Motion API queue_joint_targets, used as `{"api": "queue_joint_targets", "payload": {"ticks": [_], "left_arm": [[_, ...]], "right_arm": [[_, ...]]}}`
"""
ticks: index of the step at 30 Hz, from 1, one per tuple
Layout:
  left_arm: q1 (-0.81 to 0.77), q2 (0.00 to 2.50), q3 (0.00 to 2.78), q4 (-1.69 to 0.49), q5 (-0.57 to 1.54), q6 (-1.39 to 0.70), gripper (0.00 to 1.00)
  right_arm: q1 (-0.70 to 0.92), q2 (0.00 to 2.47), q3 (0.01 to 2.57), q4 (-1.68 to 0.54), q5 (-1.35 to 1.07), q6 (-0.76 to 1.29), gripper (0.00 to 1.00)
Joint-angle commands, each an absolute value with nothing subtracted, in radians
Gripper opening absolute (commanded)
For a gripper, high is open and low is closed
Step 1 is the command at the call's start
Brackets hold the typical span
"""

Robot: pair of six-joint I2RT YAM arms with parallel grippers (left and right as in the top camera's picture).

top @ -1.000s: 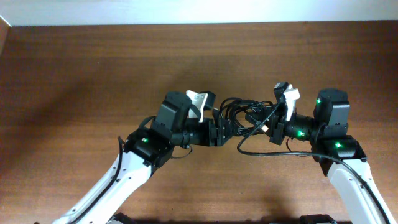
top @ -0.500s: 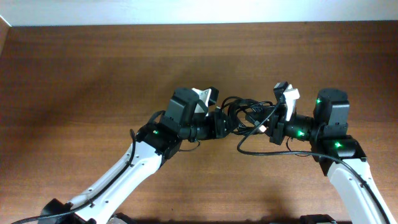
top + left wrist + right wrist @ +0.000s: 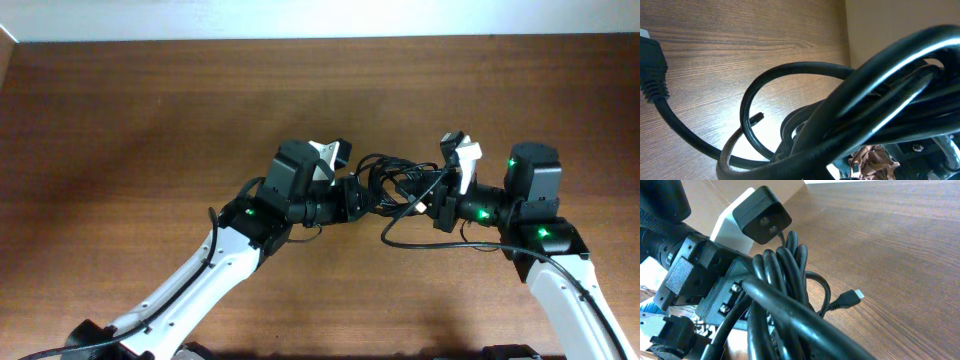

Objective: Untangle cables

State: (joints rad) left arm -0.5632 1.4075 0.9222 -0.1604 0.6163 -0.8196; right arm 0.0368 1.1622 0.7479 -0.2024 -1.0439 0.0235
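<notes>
Cables (image 3: 392, 186) now held from both sides
Our left tool (image 3: 362, 201) has just clamped shut on the bundle; our right tool (image 3: 434, 205) stays closed on it, so pulling apart can start.

Left arm (image 3: 200, 285): white link shell, black joint housings, no green light showing. Right arm (image 3: 565, 300): same finish, three green lights. White mount (image 3: 318, 160) at twelve o'clock of each wrist. Screw heads on black housing (image 3: 710, 275).
</notes>
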Motion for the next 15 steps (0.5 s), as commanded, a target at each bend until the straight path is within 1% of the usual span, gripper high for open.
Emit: {"api": "queue_joint_targets", "payload": {"ticks": [1,4,8,11,15], "left_arm": [[-0.56,1.412,0.928,-0.166,0.663,-0.699,0.0],[-0.56,1.38,0.928,-0.199,0.689,-0.581,0.0],[-0.56,1.322,0.928,-0.274,0.672,-0.457,0.0],[-0.549,1.245,0.928,-0.35,0.613,-0.412,0.0],[-0.511,1.145,0.928,-0.393,0.613,-0.365,0.0]], "right_arm": [[0.032,1.156,0.751,-0.192,-1.088,0.025,0.04],[0.032,1.156,0.751,-0.196,-1.088,0.014,0.04],[0.032,1.156,0.751,-0.196,-1.088,0.014,0.04],[0.032,1.156,0.751,-0.196,-1.088,0.014,0.04],[0.032,1.156,0.751,-0.196,-1.088,0.014,0.04]]}}
